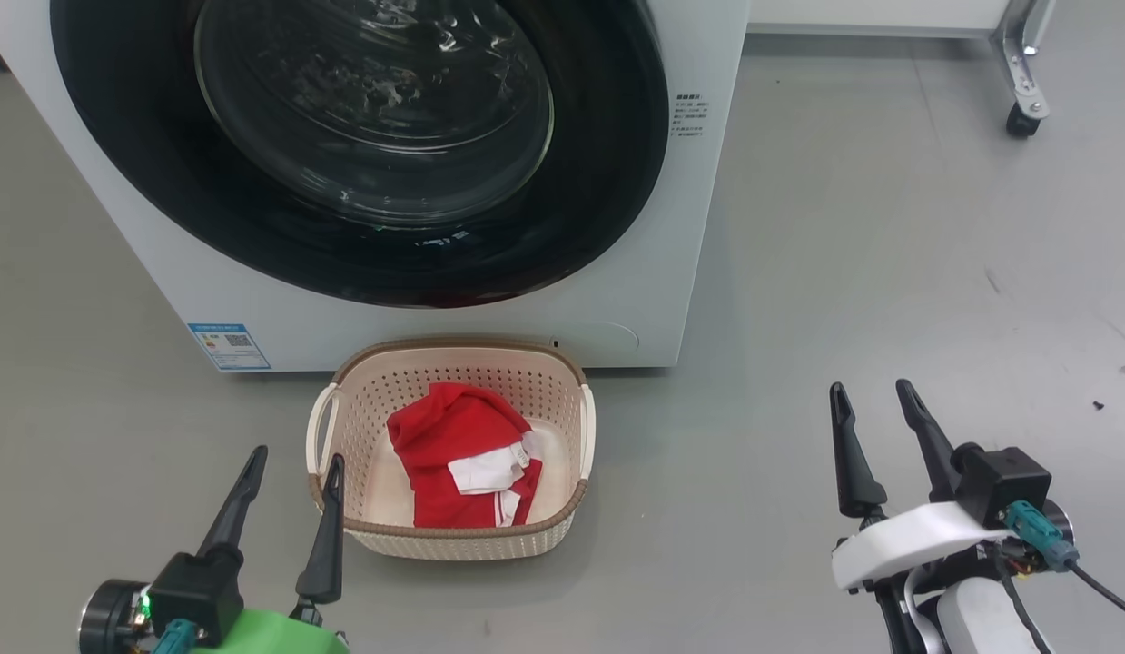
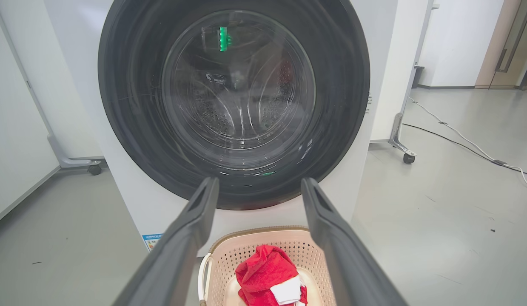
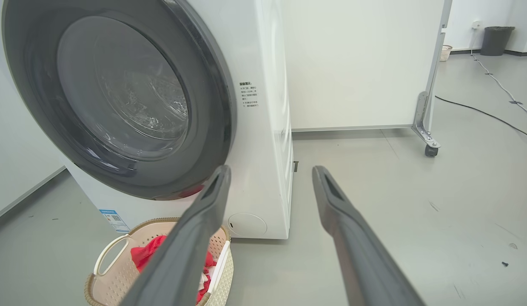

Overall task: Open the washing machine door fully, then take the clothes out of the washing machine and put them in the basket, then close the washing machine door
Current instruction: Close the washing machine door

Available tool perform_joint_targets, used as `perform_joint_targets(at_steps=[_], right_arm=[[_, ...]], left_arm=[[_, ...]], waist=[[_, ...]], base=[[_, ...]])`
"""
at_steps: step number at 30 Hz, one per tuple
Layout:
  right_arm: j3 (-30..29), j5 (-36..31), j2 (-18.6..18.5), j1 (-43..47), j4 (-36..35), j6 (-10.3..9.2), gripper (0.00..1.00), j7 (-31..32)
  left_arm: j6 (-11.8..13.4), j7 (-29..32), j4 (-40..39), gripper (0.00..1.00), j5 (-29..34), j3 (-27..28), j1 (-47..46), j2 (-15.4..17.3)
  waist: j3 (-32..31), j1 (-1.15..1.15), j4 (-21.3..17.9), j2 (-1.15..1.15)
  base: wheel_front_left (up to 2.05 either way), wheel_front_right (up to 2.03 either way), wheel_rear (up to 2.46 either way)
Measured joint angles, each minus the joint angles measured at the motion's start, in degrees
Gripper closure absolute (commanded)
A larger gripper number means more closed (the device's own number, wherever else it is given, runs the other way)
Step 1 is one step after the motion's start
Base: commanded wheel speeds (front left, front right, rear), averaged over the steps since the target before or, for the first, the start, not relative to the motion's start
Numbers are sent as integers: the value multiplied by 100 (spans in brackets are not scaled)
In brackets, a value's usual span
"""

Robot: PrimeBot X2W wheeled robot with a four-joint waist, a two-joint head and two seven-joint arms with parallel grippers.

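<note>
I see one washing machine (image 1: 689, 227), a smooth white box, with its single round washing machine door (image 1: 371, 118) lying flush against the front: a glossy black rim around bulging clear glass. At the door's 6 o'clock, on the grey floor (image 1: 889, 272), stands one cream plastic basket (image 1: 462, 347), a rounded rectangle with perforated walls, a brown woven-look rim and two white handles. Inside it lie the clothes (image 1: 453, 436), one garment of soft, crumpled red fabric with white patches. My left gripper (image 1: 299, 454) sits at the basket's 8 o'clock and my right gripper (image 1: 871, 387) well off at its 3 o'clock. Each has two tapered dark fingers spread apart with nothing between them.
</note>
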Motion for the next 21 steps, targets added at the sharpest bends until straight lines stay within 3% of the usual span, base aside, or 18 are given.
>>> perform_joint_targets(at_steps=[21], right_arm=[[15, -55, 31, 687, -424, -80, 0, 0]], left_arm=[[65, 57, -25, 0, 0, -58, 384, 10]], waist=[[-329, 0, -17, 0]], base=[[0, 0, 0]])
